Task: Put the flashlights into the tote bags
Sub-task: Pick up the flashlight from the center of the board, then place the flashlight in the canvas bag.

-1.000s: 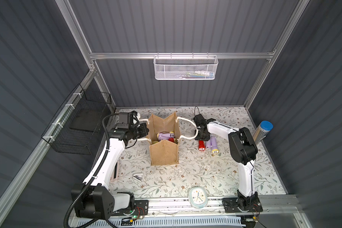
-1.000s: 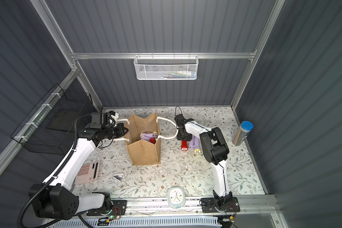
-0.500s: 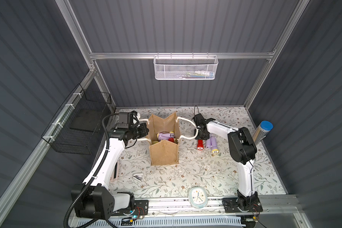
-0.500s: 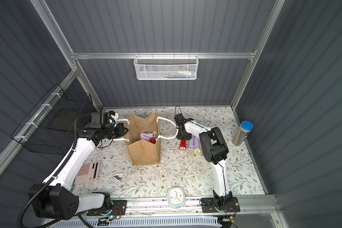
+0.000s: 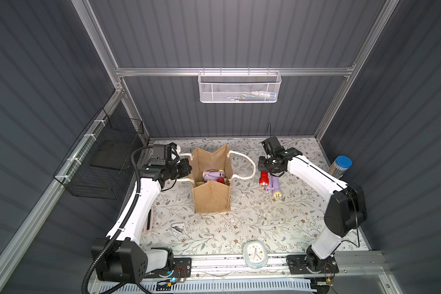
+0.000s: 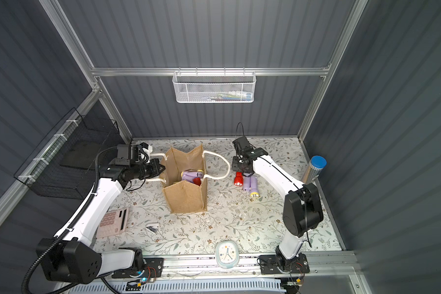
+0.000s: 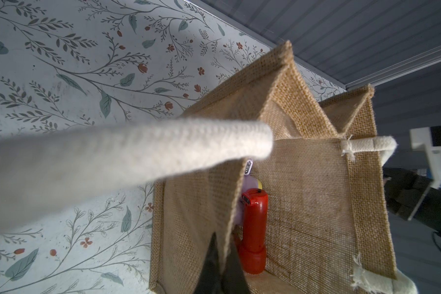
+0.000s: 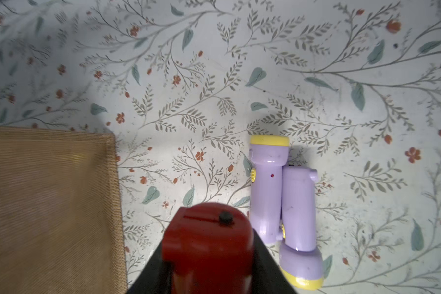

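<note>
My top views are sharp: dark walls (image 5: 239,38), bright table (image 5: 252,224). Right before my left gripper (image 7: 220,257) the rope handle (image 7: 112,163) is a big white blur; the tote bag (image 7: 311,193) past it looks sharp. The red flashlight (image 8: 209,236) in my right gripper (image 8: 209,275) is fuzzy. The purple flashlights (image 8: 267,185) beside it are sharp, with soft shadows.

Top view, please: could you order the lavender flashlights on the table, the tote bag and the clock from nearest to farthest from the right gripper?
1. lavender flashlights, just beside the right gripper.
2. tote bag, farther off, mid-workspace.
3. clock, farthest, at the front edge.
</note>
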Motion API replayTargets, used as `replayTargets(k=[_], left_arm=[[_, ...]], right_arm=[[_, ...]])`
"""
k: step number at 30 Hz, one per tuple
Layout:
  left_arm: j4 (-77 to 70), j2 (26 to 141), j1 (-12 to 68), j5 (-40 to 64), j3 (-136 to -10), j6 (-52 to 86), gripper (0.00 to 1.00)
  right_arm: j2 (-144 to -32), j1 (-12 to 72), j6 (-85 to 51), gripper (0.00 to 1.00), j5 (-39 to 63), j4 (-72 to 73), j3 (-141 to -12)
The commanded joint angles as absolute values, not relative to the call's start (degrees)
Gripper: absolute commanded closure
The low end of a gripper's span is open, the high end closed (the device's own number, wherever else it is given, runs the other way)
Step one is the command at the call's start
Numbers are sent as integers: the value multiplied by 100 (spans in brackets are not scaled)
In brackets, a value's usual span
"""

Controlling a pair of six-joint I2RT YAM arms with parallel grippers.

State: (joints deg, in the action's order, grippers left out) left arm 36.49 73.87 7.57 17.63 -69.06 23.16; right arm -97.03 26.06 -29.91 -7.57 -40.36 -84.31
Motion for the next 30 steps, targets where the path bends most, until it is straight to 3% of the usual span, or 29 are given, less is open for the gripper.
replayTargets(k=[1,5,8,16,30], left_arm=[[3634,7155,765,1838,-7137,2309,100],[3589,7144,773,1837,-7110,2311,100],[3564,7141,773,1846,-7102,2316,100],[3425,7061,773,2139,-6990,2381,100],[3348,6963,774,2286,-6762,2415,100]], right_arm=[[-9475,2727,-3080,92,-1554,-4661,-8732],[-9157,3021,-2781,92,-2607,-5000,-9353],[-9021,3200,-2530,92,-2658,-4956,-9880],[-9038,3686,-2637,91,-699,-3452,-10375],[-11143,4527,-3663,92,1002,-2681,-11730]])
